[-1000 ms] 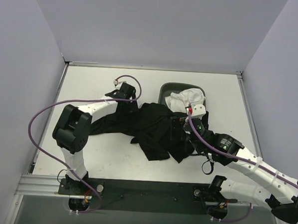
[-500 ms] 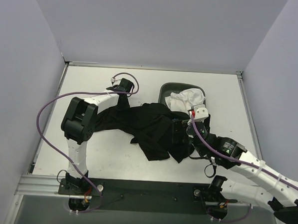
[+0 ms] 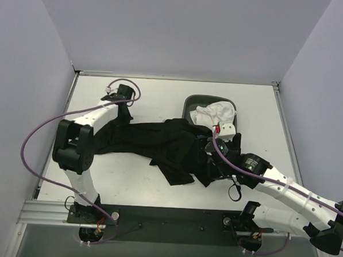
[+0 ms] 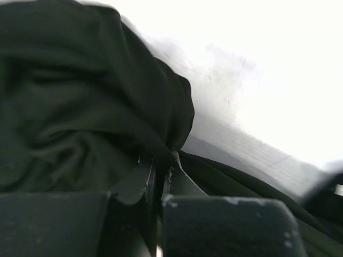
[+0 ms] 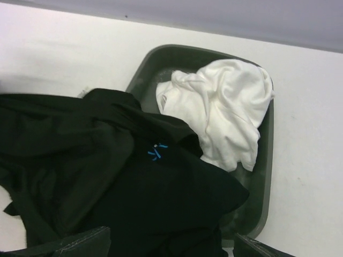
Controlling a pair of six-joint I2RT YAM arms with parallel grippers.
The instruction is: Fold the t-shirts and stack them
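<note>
Grip status: my left tool (image 4: 159,167) is closed on a pinched fold of the black t-shirt cloth (image 4: 80,107), and the fabric bunches up directly ahead of its fingertips. Beyond that fold and to its right lies bare white table (image 4: 268,80). From above, the left tool (image 3: 122,111) sits at the far left end of the black t-shirt cloth (image 3: 171,143), which runs away from it in a long band across the table (image 3: 100,176) towards the other arm. My right tool (image 5: 163,246) stands with its jaws wide apart and holds nothing; both fingers (image 5: 69,243) show only at the bottom edge of its wrist view. The black t-shirt cloth (image 5: 134,182) lies directly beneath and ahead of this tool, with a small blue stitch mark (image 5: 155,152) on it. I cannot tell whether this heap is one shirt or several. Ahead and to the right of the tool, the white garment (image 5: 225,112) lies crumpled inside the dark basket (image 5: 155,59). A black edge drapes over the basket's near rim.
</note>
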